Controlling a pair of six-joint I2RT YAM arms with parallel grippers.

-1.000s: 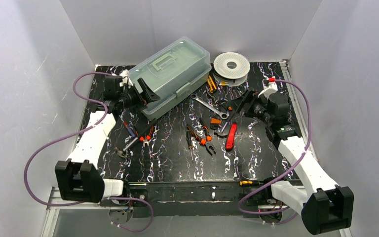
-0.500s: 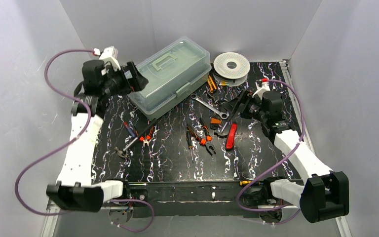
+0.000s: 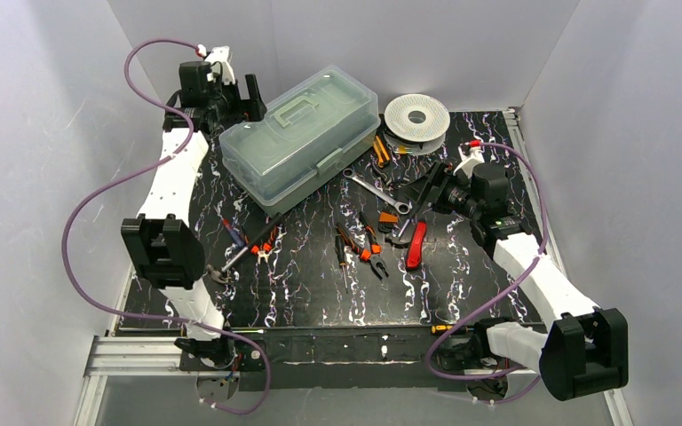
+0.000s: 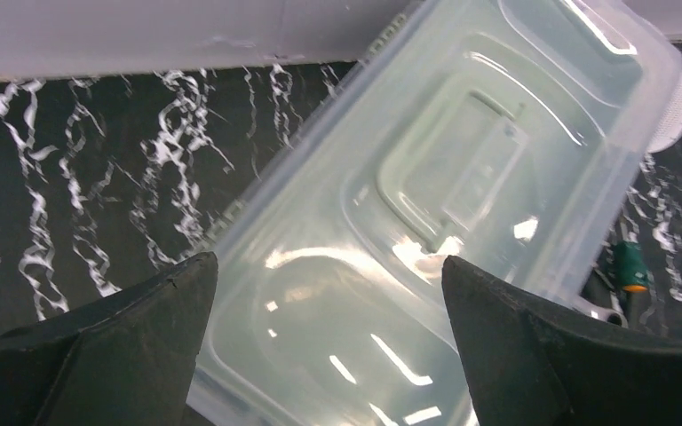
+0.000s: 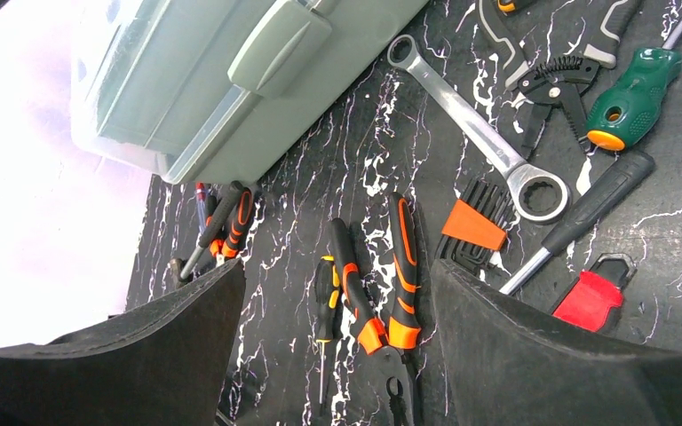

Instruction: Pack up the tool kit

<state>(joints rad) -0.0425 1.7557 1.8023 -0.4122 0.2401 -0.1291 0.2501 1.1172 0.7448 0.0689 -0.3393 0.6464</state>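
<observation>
The tool kit's box lies shut and at an angle at the back of the table, with a translucent lid and a sage-green latch. My left gripper hovers open above its far-left end, fingers apart over the lid and touching nothing. Loose tools lie in front: orange-handled pliers, a red knife, a wrench, a small screwdriver, and a hammer. My right gripper is open and empty above the pliers and the wrench.
A white perforated spool stands at the back, right of the box. A green-handled screwdriver, an orange hex key set and black pliers lie near the wrench. White walls close in the table on three sides.
My left arm has lifted from the box's near-left end and swung up to the back-left corner, its jaws opening wider. The right arm shifted only slightly.
</observation>
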